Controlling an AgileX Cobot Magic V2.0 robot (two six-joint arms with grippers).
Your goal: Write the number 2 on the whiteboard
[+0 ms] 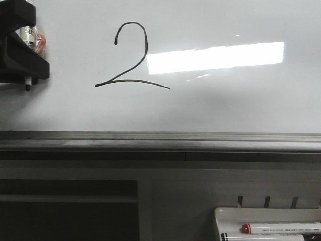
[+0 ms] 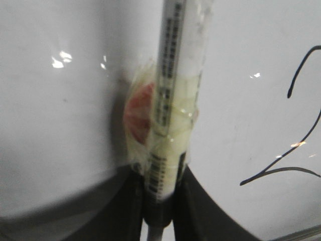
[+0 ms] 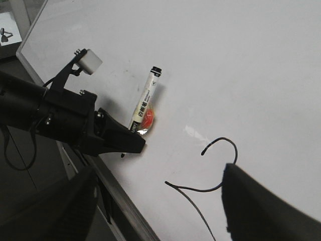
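Observation:
The whiteboard [image 1: 225, 105] fills the upper front view. The number 2 [image 1: 135, 81] is drawn on it in thin black line, left of the bright light reflection. My left gripper [image 1: 30, 70] is at the far left of the board, well left of the digit, shut on a white marker [image 1: 27, 35] wrapped in tape with a red patch. The left wrist view shows the marker [image 2: 170, 100] pinched between the dark jaws of this gripper [image 2: 159, 201], with the digit [image 2: 288, 168] off to one side. My right gripper [image 3: 160, 211] is open and empty, hovering off the board near the digit [image 3: 200, 190].
A grey metal rail [image 1: 160, 143] runs along the board's lower edge. A small white marker tray [image 1: 271, 216] at the bottom right holds a red-capped marker [image 1: 281, 229]. The left arm [image 3: 60, 115] reaches over the board's edge in the right wrist view.

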